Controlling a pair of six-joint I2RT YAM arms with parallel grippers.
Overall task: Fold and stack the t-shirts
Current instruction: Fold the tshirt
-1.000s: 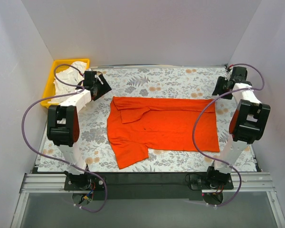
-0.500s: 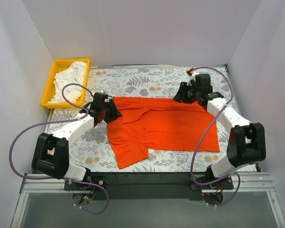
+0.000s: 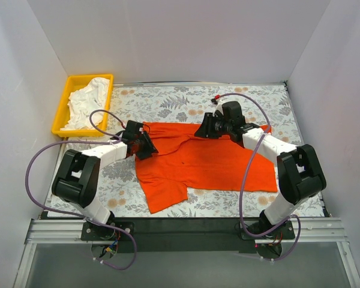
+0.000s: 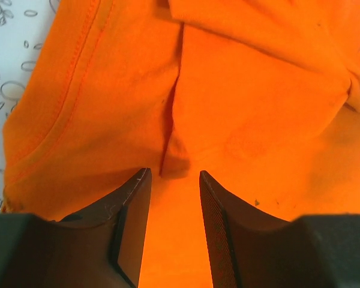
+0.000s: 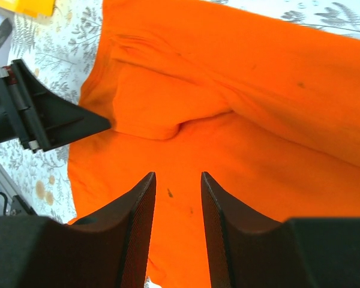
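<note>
An orange-red t-shirt (image 3: 210,159) lies spread mid-table on a floral-patterned tablecloth (image 3: 168,99), one flap folded inward at its far left; a white t-shirt (image 3: 87,99) sits crumpled in a yellow tray (image 3: 59,115) at the far left corner. The left gripper (image 4: 174,177) hangs low over that folded flap, the right gripper (image 5: 178,177) over the shirt's far edge; both have jaws narrowly parted, gripping nothing. Likely risk: a claw pinches one layer too few or too many, so lifting bunches the shirt.

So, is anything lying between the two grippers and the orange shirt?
Nothing visible. The left gripper and the right gripper both hang open right over the orange shirt, with only its bare fabric in front of them. The white shirt lies apart in the yellow tray.
</note>
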